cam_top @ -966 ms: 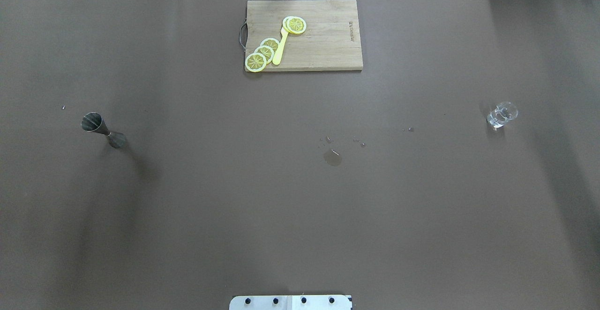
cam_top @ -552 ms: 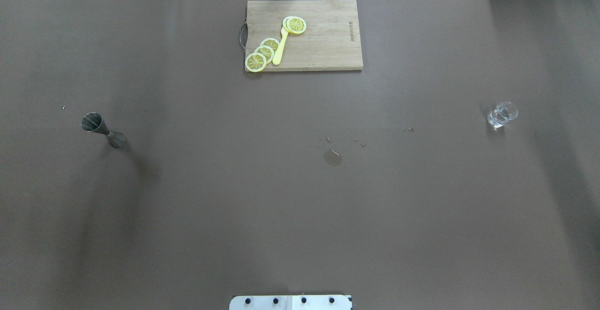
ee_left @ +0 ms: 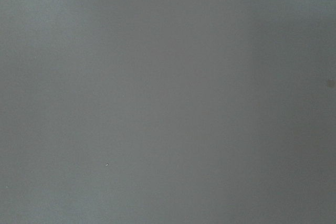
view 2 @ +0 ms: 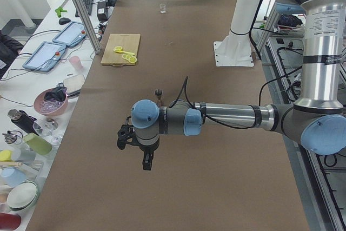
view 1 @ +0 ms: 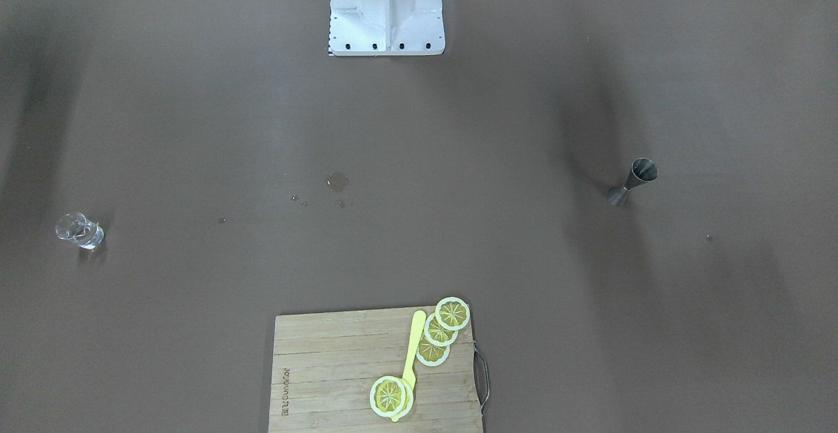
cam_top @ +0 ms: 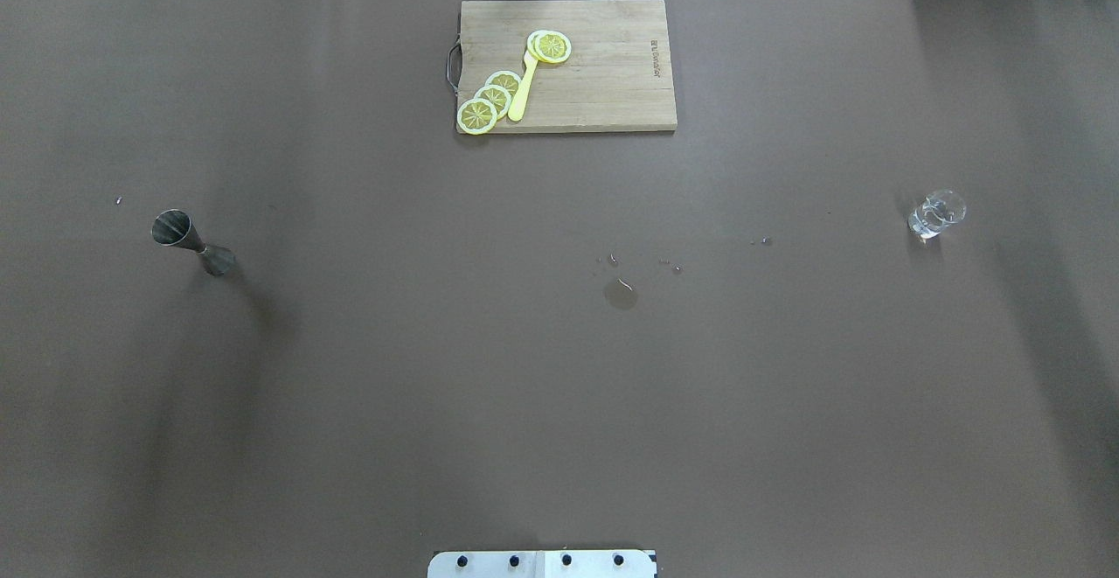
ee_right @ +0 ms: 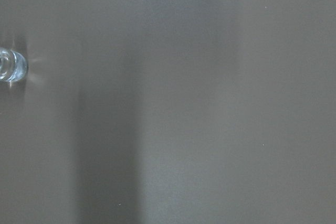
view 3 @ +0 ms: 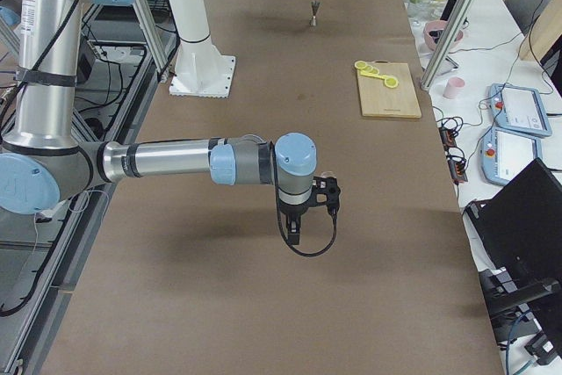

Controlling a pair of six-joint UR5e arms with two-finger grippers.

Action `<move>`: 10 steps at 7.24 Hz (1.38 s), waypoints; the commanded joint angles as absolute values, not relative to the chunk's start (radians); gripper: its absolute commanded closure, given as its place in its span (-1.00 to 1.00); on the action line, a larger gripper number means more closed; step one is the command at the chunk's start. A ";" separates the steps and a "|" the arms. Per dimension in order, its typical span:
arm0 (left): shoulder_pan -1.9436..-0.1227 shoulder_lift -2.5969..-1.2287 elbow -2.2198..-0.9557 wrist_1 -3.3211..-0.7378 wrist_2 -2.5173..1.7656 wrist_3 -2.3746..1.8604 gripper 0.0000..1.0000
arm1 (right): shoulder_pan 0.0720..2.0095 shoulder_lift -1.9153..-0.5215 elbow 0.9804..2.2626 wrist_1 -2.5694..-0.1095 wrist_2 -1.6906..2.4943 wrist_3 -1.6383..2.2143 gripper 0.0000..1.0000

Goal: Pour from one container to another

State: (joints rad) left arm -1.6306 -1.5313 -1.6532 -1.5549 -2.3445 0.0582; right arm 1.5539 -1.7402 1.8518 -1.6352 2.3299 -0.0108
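I am judging that the task is only beginning: neither arm is holding anything. The left gripper (view 2: 146,165) is hanging over the brown table covering (cam_top: 559,403), fingers pointing down. I cannot tell whether they are apart or together, because only the side camera is showing them. It is the same for the right gripper (view 3: 294,234).

The small grey steel hourglass-shaped jigger (cam_top: 194,244) is standing upright just inward of the left gripper, toward the table's middle. The short clear drinking glass (cam_top: 935,213) is standing inward of the right gripper, at the edge of its wrist view (ee_right: 10,65). The two vessels are well apart.

To do the reach well, I am planning to bring the left fingers level to the jigger's narrow waist, one on each side, and to close gently so it is not tipping. After that it should be travelling upright.

Between the vessels a small wet patch (cam_top: 621,295) with some droplets is lying on the covering. The wooden cutting board (cam_top: 603,80), carrying yellow lemon slices (cam_top: 477,115) and a yellow plastic fork (cam_top: 522,93), is lying farther from the robot, off that line.
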 commanded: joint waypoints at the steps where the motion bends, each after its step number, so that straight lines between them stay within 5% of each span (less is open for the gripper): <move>1: -1.631 -1.532 -1.655 -1.557 -2.344 0.061 -0.99 | 1.554 -1.741 1.852 -1.635 2.330 -0.011 -1.00; 10: -1.631 -1.537 -1.652 -1.557 -2.344 0.048 -0.97 | 1.554 -1.741 1.852 -1.635 2.333 -0.011 -1.00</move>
State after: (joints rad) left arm -1.6307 -1.5294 -1.6537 -1.5560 -2.3454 0.0529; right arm 1.5539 -1.7410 1.8518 -1.6362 2.3333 -0.0107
